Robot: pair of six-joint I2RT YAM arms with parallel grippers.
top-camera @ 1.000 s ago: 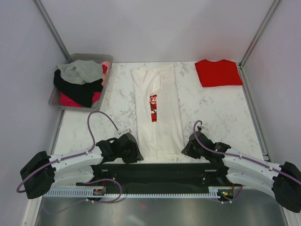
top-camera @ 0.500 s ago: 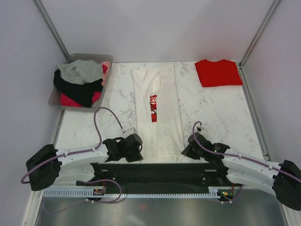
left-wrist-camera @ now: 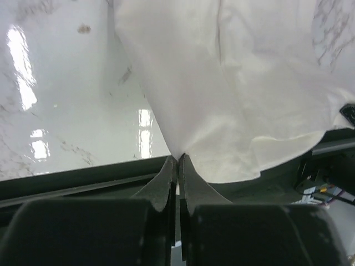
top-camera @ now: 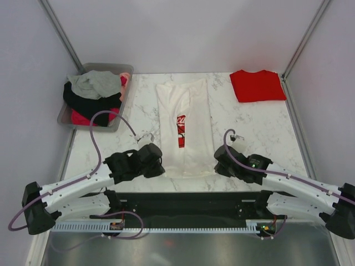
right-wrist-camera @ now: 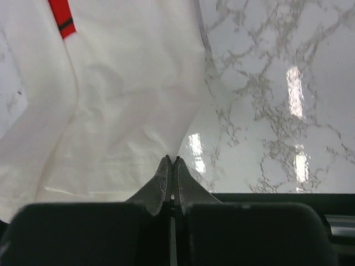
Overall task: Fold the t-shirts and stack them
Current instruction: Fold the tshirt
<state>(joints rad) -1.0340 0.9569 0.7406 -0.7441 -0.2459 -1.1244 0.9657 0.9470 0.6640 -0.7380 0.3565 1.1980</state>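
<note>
The cream-white t-shirt (top-camera: 186, 124) with a red chest print (top-camera: 181, 131) lies as a long narrow strip down the middle of the table. My left gripper (top-camera: 158, 166) is shut on its near left hem corner (left-wrist-camera: 178, 152). My right gripper (top-camera: 217, 164) is shut on its near right hem corner (right-wrist-camera: 173, 155). Both corners are lifted off the table and the near end of the shirt bunches between them. The plain red t-shirt (top-camera: 257, 85) lies folded at the far right corner.
A grey bin (top-camera: 120, 69) at the far left holds several crumpled clothes in grey, black and pink. The marble table's dark front edge (top-camera: 188, 197) runs just below both grippers. Metal frame posts stand at the far corners.
Both grippers have moved away from the near edge and risen, carrying the shirt's hem corners up the table. The visible shirt strip is now shorter.
</note>
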